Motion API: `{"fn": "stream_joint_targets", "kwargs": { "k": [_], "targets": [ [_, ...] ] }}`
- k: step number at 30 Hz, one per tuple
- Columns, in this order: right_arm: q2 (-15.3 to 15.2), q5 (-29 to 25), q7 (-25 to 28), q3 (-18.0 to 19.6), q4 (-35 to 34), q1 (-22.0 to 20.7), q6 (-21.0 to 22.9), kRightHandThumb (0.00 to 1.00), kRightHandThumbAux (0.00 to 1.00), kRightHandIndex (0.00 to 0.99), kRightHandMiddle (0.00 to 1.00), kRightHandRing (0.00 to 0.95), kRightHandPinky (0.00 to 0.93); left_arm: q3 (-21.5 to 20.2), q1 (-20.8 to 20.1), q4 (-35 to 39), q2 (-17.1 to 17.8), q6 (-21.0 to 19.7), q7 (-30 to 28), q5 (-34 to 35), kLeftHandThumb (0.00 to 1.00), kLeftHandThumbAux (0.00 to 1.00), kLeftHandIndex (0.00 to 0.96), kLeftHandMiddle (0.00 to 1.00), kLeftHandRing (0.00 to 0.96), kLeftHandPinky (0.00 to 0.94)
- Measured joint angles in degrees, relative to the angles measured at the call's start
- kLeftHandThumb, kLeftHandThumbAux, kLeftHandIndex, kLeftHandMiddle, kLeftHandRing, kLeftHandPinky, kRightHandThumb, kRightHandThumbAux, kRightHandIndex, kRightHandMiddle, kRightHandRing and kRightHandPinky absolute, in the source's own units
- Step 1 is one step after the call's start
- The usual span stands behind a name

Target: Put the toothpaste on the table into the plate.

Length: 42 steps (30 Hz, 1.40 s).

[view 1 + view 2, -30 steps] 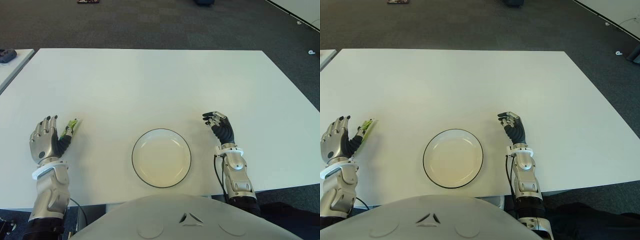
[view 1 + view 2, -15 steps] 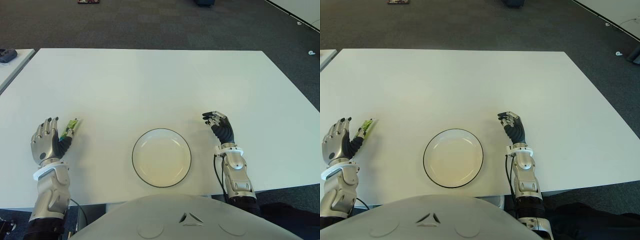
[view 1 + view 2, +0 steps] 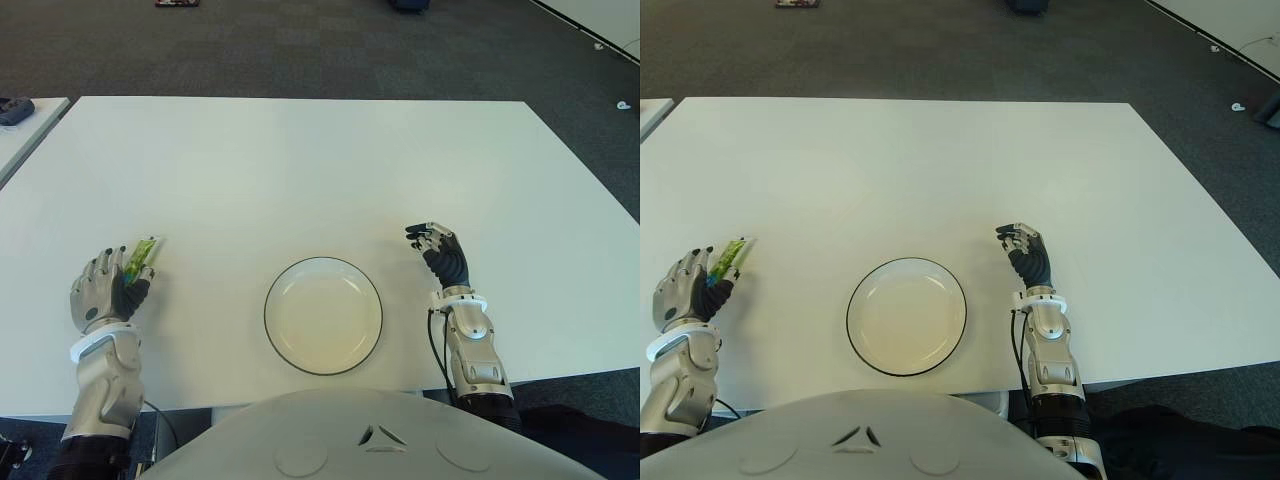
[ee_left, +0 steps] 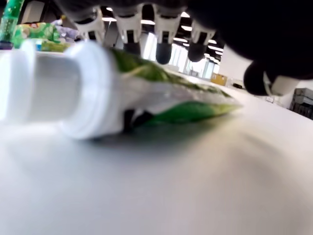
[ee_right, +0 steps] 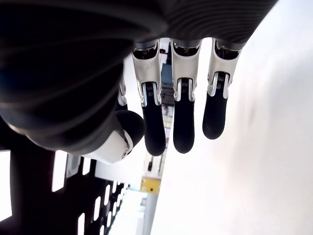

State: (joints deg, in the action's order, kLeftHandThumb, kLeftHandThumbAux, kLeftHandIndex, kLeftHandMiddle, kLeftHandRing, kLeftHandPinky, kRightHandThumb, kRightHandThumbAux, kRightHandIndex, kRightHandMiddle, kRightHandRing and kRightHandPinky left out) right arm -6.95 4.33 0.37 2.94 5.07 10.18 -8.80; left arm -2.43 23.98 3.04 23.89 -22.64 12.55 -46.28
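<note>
Left hand (image 3: pixel 103 292) sits at the near left part of the white surface (image 3: pixel 300 170), its dark-tipped fingers (image 4: pixel 164 49) spread open just left of the green toothpaste (image 3: pixel 140 258) tube. In the left wrist view the tube lies flat on the surface, white cap (image 4: pixel 54 93) toward the camera, with the fingertips showing just above its crimped green body and the thumb on the other side; the fingers are spread open beside it, but whether they actually press on the tube cannot be told, and the tube is not lifted. In the eye views the far end of the tube sticks out beyond the fingers, pointing away from the robot.

Well to the right of the tube, near the front edge of the surface, stands the plate (image 3: pixel 372 300), round, pale and dark-rimmed, with nothing in it.

Right hand (image 3: pixel 440 252) shows to the right of the plate, apart from it. Its own wrist view shows the fingers (image 5: pixel 183 117) half curled with the thumb tucked near them, holding nothing.

Dark carpet floor (image 3: pixel 330 50) lies beyond the far edge of the surface.
</note>
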Motion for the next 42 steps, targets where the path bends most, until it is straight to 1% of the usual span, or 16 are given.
{"fn": "stream_joint_targets", "kwargs": {
  "k": [4, 9, 20, 31, 36, 39, 42],
  "targets": [
    [0.0, 0.0, 0.0, 0.0, -0.03, 0.0, 0.01, 0.689, 0.73, 0.421, 0.398, 0.363, 0.366, 1.38, 0.57, 2.08, 1.58, -1.14, -4.3, -0.67, 0.523, 0.152, 0.0, 0.0, 0.0, 0.0],
    [-0.01, -0.02, -0.04, 0.03, -0.27, 0.09, 0.24, 0.688, 0.73, 0.419, 0.402, 0.37, 0.377, 2.7, 1.52, 4.32, 5.12, -2.73, -11.62, -1.45, 0.497, 0.141, 0.0, 0.0, 0.0, 0.0],
    [0.09, -0.04, -0.06, -0.01, -0.6, 0.24, 0.32, 0.688, 0.73, 0.419, 0.396, 0.363, 0.359, 4.96, 1.63, 8.07, 11.85, -5.28, -23.6, -2.86, 0.473, 0.151, 0.0, 0.0, 0.0, 0.0],
    [0.02, -0.08, 0.09, 0.07, -0.62, 0.62, 0.31, 0.688, 0.73, 0.42, 0.397, 0.369, 0.377, 6.63, 1.23, 10.56, 15.8, -7.06, -31.26, -3.93, 0.477, 0.177, 0.0, 0.0, 0.0, 0.001],
    [-0.04, -0.08, 0.11, 0.09, -0.63, 0.74, 0.31, 0.686, 0.731, 0.418, 0.395, 0.37, 0.376, 7.45, 0.41, 11.61, 17.53, -7.74, -34.79, -4.2, 0.47, 0.204, 0.0, 0.0, 0.0, 0.038],
    [-0.11, -0.08, 0.12, 0.09, -0.63, 0.74, 0.31, 0.686, 0.731, 0.418, 0.391, 0.366, 0.367, 7.77, 0.2, 12.11, 18.1, -8.23, -35.99, -4.38, 0.469, 0.22, 0.0, 0.0, 0.0, 0.044],
    [-0.16, -0.09, 0.12, 0.15, -0.63, 0.74, 0.31, 0.686, 0.731, 0.417, 0.389, 0.367, 0.378, 7.84, 0.16, 12.37, 18.15, -8.76, -36.45, -4.41, 0.47, 0.232, 0.0, 0.0, 0.0, 0.056]
  ]
}}
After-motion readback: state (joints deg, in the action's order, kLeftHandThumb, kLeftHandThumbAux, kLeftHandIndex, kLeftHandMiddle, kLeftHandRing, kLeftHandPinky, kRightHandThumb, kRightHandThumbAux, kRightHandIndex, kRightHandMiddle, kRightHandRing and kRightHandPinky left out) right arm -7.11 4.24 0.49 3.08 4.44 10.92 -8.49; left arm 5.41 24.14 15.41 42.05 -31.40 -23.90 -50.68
